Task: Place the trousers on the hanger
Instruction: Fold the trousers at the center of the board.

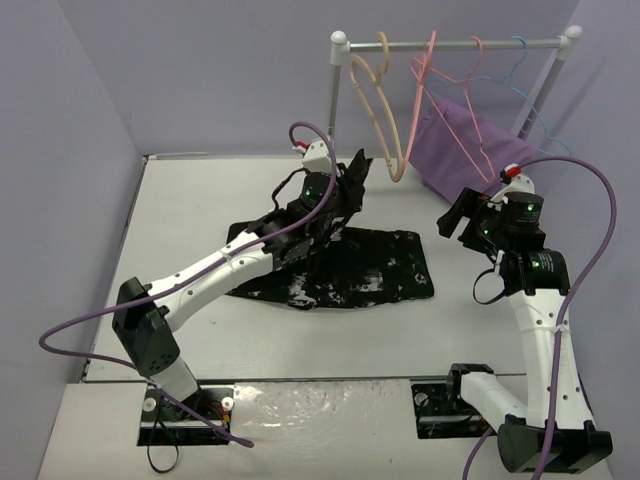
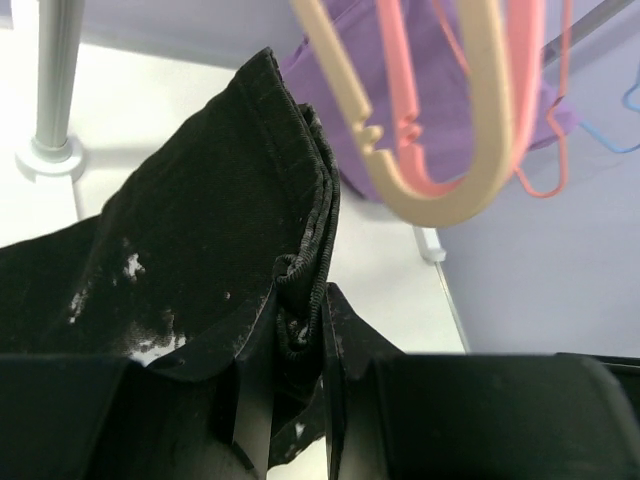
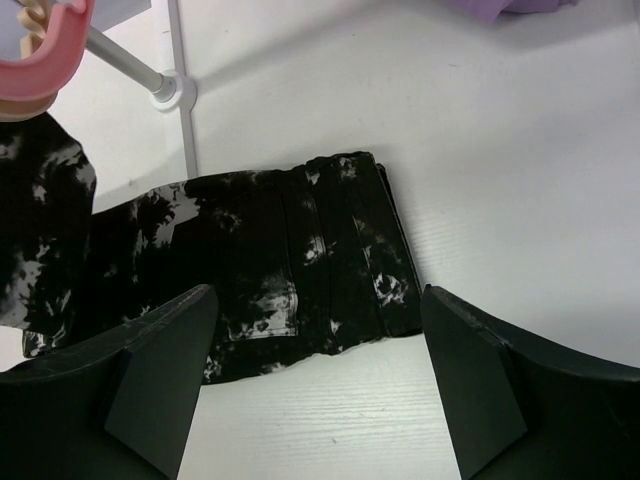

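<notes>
Your left fingers [image 2: 150, 420] are pinched tight on a bunched edge of the trousers [image 1: 370, 270], holding it up off the tabletop [image 1: 200, 200]. The rest lies flat, long axis running across toward your right arm. The cream hanger [image 2: 440, 205] hangs just ahead and up-right of that pinch, not touching, so left is the nearer arm. Your right fingers [image 3: 150, 380] are spread wide and empty above the flat end. The left wrist view shows the loop's opening; the top and right wrist views show how much cloth trails.
</notes>
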Robot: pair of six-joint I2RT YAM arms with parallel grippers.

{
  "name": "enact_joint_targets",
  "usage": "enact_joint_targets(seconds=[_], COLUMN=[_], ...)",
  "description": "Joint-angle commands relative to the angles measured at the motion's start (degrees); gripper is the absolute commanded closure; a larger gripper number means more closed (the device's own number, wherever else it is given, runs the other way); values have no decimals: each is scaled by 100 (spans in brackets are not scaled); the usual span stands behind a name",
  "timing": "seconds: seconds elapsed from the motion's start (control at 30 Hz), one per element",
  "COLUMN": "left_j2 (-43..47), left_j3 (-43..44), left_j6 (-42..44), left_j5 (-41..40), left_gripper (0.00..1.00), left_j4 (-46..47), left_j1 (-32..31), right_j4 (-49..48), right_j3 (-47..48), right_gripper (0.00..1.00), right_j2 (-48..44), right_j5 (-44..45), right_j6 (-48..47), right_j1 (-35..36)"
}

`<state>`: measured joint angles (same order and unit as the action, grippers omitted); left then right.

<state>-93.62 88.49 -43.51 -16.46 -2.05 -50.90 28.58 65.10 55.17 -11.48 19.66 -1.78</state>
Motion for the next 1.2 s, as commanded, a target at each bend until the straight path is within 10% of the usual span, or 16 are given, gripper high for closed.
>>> enact_joint_targets(seconds=[0.0,1.0,1.17], left_j2=[-20,-2123,-2250], left_j3=[434,1368,1133], left_j6=[93,449,472], left_j5=[40,157,292], left_gripper=[100,99,63], left_j4=[636,707,545], left_j1=[-292,-954,-1004], right_j4=[-133,80,136], right_j3=[180,261,220], right_gripper=[20,19,19], right_j2=[-41,-176,-165], right_j5=[130,505,669], right_j6=[-15,-82,-77], right_j1=[47,143,143])
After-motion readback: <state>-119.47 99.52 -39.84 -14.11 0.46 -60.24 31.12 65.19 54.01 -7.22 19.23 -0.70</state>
